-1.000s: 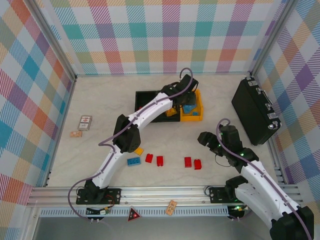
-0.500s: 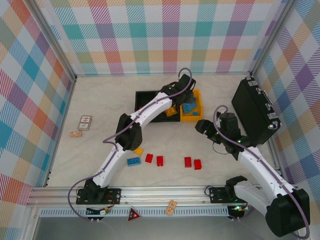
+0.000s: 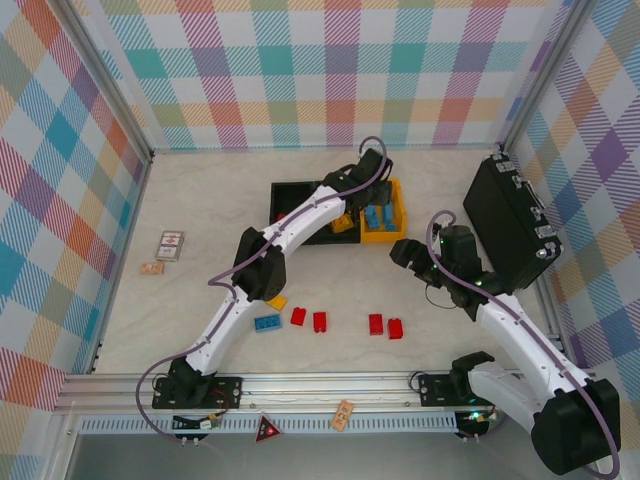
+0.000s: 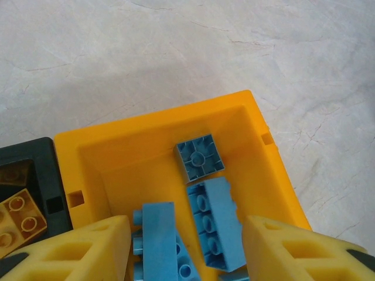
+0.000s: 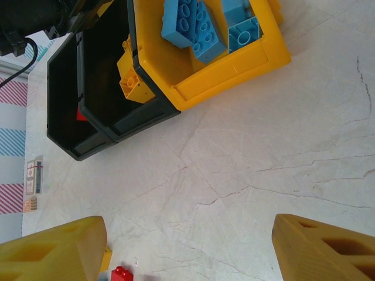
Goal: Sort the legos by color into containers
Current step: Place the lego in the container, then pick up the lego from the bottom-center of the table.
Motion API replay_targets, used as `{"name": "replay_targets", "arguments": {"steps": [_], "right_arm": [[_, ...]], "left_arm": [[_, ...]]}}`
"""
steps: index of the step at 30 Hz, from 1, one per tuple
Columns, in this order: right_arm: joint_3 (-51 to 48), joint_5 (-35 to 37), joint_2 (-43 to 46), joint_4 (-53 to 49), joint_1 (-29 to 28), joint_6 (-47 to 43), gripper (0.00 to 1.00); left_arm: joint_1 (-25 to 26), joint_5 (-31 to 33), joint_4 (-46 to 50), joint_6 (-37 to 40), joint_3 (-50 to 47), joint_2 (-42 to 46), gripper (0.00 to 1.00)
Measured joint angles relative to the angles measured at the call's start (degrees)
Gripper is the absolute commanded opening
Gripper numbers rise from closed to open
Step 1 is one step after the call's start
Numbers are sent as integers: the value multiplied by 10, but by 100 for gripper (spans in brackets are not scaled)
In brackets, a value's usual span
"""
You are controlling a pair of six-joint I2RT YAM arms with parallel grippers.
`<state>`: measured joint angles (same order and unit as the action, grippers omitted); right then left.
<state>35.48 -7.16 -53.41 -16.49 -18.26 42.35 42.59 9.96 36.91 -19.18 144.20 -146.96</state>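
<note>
Far middle of the worktop (image 3: 200, 200): left claw (image 4: 186, 225) hangs over the yellow-orange bin (image 4: 88, 153); its fingers (image 4: 76, 249) stand spread, nothing pinched between them; blue legos (image 4: 214, 222) lie loose in that bin, a flat square piece (image 4: 200, 157) toward the far wall, longer bricks nearer the claw; one long brick lies just beside the left finger, clear of the right finger.

Two black bins stand in a row with the yellow-orange bin, to its left, walls touching; the middle black bin (image 5: 137, 122) holds a yellow lego (image 5: 132, 79); the outer black bin (image 5: 70, 143) shows a scrap of red (image 5: 81, 115) inside, too small to tell its shape.

Loose on the worktop, nearer the arm bases: four red legos (image 3: 320, 321) in a rough row, two to the left and two to the right; a loose blue lego (image 3: 266, 322) just left of them; a loose yellow lego (image 3: 277, 301) just beyond the blue one, beside the left arm's elbow.

Near right of the yellow-orange bin: right claw (image 5: 188, 228) spread wide and empty, over bare worktop; a large black case (image 3: 510, 220) lies by the right wall; two printed cards (image 3: 171, 245) lie near the left wall, well apart from the bins.
</note>
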Motion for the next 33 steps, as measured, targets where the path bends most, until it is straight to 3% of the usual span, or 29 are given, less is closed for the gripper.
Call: {"name": "replay_targets", "arguments": {"steps": [4, 11, 24, 33], "right_arm": [[0, 0, 5, -16, 1, -5, 75], [2, 2, 33, -84, 1, -20, 72], [15, -23, 14, -234, -3, -57, 68], [15, -19, -65, -272, -81, -57, 65]], "left_arm": [[2, -14, -10, 0, -56, 32, 52], [5, -70, -43, -1, -249, 180, 52], [4, -246, -118, -26, -584, 417, 52], [4, -293, -138, -52, -773, 520, 52]]}}
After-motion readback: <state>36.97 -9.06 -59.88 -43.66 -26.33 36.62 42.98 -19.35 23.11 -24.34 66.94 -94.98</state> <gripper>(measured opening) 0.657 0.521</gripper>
